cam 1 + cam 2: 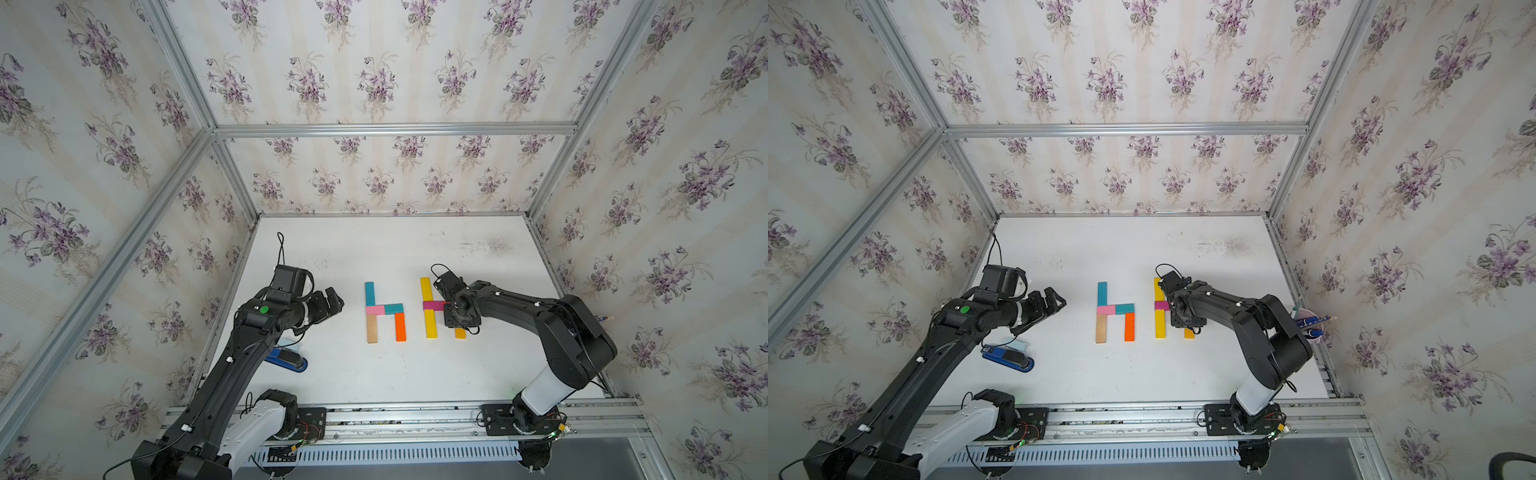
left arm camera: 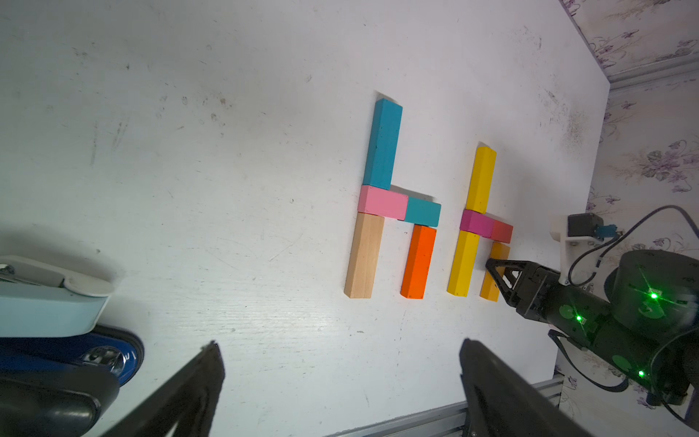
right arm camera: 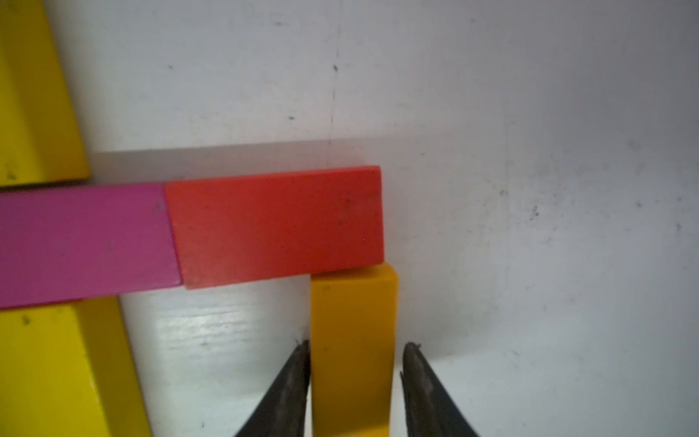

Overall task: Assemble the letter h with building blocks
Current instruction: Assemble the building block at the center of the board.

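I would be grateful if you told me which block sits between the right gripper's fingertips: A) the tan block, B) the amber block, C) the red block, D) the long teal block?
B: in the right wrist view the right gripper has a fingertip on either side of the amber block, whose end lies by the red block.
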Robot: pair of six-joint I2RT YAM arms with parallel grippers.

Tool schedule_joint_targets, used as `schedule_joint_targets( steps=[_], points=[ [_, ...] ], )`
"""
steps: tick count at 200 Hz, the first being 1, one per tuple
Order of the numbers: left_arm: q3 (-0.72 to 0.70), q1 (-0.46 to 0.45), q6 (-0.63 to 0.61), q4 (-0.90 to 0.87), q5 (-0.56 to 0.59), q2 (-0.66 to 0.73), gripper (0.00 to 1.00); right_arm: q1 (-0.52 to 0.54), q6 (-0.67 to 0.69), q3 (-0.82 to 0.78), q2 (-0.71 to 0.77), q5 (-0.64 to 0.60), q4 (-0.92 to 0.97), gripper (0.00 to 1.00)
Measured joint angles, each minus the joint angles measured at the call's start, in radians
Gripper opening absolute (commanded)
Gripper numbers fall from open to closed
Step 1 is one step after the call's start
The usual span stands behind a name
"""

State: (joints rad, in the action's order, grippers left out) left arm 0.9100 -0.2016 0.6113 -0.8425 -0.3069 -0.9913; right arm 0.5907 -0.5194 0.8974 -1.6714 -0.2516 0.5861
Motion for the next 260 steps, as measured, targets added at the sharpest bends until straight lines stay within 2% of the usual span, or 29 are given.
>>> schedule_joint_targets(
  steps=[18, 36, 197, 226, 260],
  points=[
    [0.003, 0.000, 0.000, -0.004, 0.000, -0.002, 0.99, 0.000, 0.003, -0.002, 0.000, 0.002, -0.003, 0.39],
    [0.005, 0.000, 0.000, -0.003, 0.000, -0.005, 0.99, 0.000, 0.005, -0.004, 0.000, 0.007, -0.008, 0.33],
    [-0.003, 0.000, 0.000, -0.004, 0.000, -0.004, 0.99, 0.008, 0.021, -0.009, 0.001, 0.002, -0.016, 0.32],
    [-0.005, 0.000, 0.000, -0.004, 0.000, -0.001, 0.99, 0.008, 0.021, -0.010, 0.000, 0.002, -0.019, 0.36],
    [-0.011, 0.000, 0.000, -0.004, 0.000, 0.000, 0.99, 0.006, 0.018, -0.010, 0.001, -0.010, -0.024, 0.56]
  ],
)
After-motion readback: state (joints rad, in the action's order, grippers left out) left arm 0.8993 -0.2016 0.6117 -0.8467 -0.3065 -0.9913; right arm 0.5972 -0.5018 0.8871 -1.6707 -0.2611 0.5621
